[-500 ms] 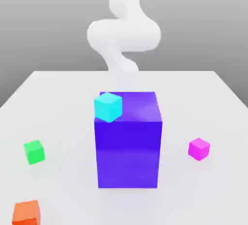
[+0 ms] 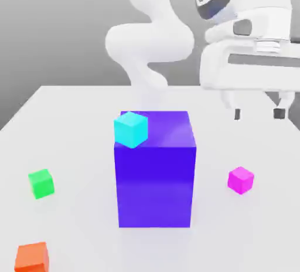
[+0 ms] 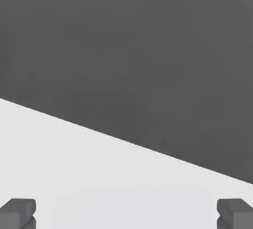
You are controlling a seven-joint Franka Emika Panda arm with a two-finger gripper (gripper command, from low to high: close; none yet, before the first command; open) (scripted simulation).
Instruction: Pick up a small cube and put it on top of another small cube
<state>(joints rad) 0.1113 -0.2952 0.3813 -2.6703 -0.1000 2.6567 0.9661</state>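
- Since half a second ago, the white arm's hand and gripper have come into the exterior view at its upper right; the cubes have not moved.
- Nearest the camera, an orange cube sits on the white worktop at the exterior view's lower left.
- A little farther back, a green cube lies at the exterior view's left.
- At about the same depth, the small magenta-pink cube rests on the worktop at the exterior view's right, apart from the big blue-purple block.
- That block stands at the centre, with a cyan cube at its top left front corner.
- Farther back, the gripper hangs above the worktop, pointing down, fingers spread wide and holding nothing.
- In the hand view, two dark fingertips frame bare worktop.
- Behind everything is a grey backdrop.
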